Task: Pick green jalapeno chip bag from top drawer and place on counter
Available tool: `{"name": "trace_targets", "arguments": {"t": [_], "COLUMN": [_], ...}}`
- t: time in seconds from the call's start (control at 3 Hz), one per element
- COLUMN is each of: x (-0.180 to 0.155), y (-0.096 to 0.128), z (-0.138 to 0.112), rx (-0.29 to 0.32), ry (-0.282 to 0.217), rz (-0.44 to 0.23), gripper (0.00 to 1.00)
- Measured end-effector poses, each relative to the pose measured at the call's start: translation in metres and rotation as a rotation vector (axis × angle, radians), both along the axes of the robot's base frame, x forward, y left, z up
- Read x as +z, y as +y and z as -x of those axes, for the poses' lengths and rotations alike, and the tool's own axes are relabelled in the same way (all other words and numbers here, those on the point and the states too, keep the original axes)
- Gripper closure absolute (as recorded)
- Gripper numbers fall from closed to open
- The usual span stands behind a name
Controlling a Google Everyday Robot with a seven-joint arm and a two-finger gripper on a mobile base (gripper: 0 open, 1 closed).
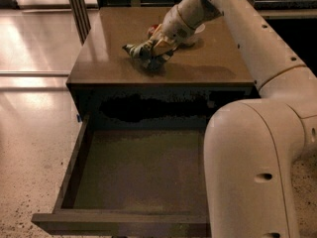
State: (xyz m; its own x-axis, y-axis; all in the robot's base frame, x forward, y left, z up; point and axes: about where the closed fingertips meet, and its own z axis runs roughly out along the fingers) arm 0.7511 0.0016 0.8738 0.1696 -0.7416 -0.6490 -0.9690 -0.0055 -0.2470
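We find the gripper (154,52) low over the counter (213,66), fingers opening over the green jalapeno chip bag (134,50); lettering unreadable.

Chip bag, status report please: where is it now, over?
End effector over the counter. Green jalapeno chip bag at it, near the surface. Top drawer open below.

red can (154,29) — just behind jaws | pale floor (34,133) — left | dark posts (79,9) far left
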Motion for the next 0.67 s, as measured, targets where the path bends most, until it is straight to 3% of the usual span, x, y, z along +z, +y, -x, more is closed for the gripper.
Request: {"name": "trace_targets", "arguments": {"t": [0.33,0.67], "x": [0.0,-0.0001], "y": [0.0,0.0001], "z": [0.0,0.0], "rx": [0.0,0.0], "ry": [0.0,0.0], "rz": [0.0,0.0], "gripper": [0.55,0.31]}}
